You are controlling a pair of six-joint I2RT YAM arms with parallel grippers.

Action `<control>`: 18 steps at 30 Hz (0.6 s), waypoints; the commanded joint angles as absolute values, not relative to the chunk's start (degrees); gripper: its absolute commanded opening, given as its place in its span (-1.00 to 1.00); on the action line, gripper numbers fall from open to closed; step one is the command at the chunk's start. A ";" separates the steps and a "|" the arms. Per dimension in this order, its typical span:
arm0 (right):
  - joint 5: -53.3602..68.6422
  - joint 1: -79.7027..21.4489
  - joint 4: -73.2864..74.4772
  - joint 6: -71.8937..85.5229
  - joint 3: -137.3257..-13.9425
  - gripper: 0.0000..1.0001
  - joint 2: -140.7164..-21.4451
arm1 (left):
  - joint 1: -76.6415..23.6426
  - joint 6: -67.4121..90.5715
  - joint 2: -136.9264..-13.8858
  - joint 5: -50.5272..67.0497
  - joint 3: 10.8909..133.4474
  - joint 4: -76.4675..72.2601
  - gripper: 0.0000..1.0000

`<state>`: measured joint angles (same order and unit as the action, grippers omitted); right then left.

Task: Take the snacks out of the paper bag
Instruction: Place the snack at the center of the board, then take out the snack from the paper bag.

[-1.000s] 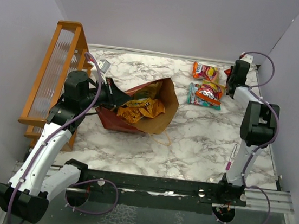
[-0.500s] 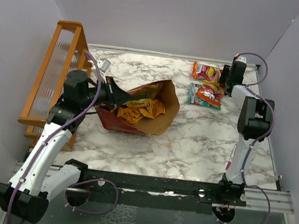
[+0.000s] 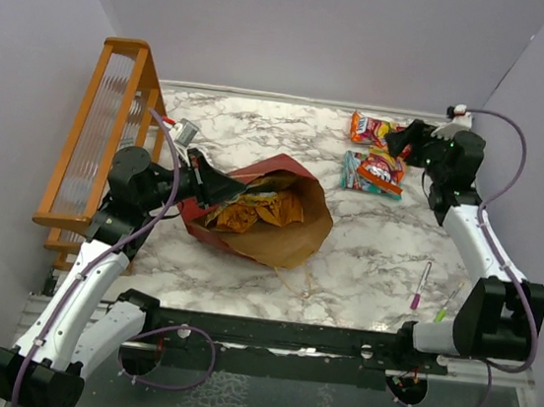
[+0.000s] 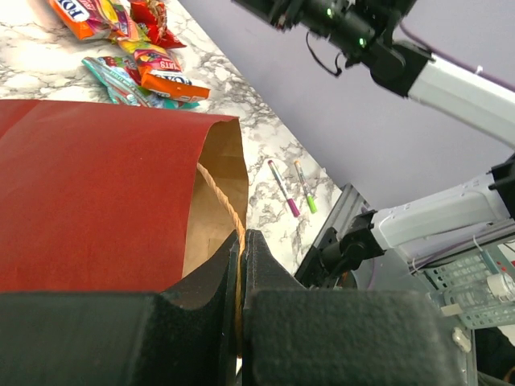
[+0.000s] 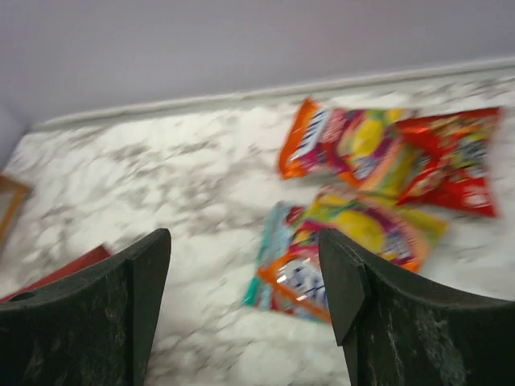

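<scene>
matt paper bag (image 3: 273, 233), glossy snacks (image 3: 374, 166), marble-look table (image 3: 376, 246)

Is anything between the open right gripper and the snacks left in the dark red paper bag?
Nothing upright. Loose shiny packets lie flat before the right gripper; past them, bare marble tabletop reaches the dark red paper bag and its orange packets.

A: The paper bag (image 3: 292, 246)?
B: Dark red, lying on its side, mouth gaping, orange packets (image 3: 241, 215) showing inside.
A: Other snacks?
B: Loose packets (image 3: 384, 168), red, orange, teal, flat, well right of the bag.
</scene>
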<state>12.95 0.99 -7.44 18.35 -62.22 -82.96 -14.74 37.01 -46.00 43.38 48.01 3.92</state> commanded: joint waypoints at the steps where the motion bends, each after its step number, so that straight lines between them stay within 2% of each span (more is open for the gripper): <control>1: 27.85 -4.28 -10.29 25.10 -51.28 0.48 -74.90 | -14.75 39.39 -44.57 46.67 46.95 -2.20 -1.00; 11: 33.30 -27.53 -12.10 11.80 -40.11 0.49 -48.86 | -14.77 40.96 -44.44 46.21 47.62 -2.85 -1.00; 14: 35.03 -32.50 -9.83 7.40 -40.41 0.49 -45.03 | -14.76 40.90 -44.55 45.80 47.74 -2.29 -1.00; 18: 36.22 -37.85 -4.17 -2.45 -42.33 0.44 -46.49 | -14.77 41.45 -44.96 45.28 47.72 -2.11 -1.00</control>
<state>33.45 -33.26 -10.17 9.37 -40.97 -44.36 -14.74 40.64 -45.21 44.56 46.74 0.01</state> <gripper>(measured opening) 0.741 0.019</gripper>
